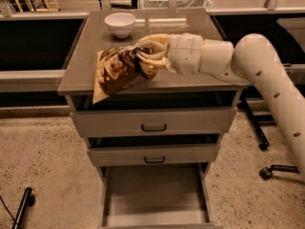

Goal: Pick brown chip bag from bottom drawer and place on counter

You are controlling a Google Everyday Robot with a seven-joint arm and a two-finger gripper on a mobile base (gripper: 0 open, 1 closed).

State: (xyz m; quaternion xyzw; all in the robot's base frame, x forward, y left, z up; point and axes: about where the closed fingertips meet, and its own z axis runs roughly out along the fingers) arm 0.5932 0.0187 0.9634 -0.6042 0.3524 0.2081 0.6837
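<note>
My gripper [145, 57] is shut on the right end of the brown chip bag [116, 73] and holds it over the front left part of the counter [190, 80]. The bag hangs tilted, its lower left corner dipping past the counter's front edge. My white arm [252, 66] reaches in from the right. The bottom drawer [155, 194] is pulled open below and shows a bare grey floor.
A white bowl [119, 24] stands at the back left of the counter. Two upper drawers with black handles [153, 127] are slightly ajar. Office chair legs [267, 147] stand on the floor at the right. A black stand foot [21, 206] lies at the lower left.
</note>
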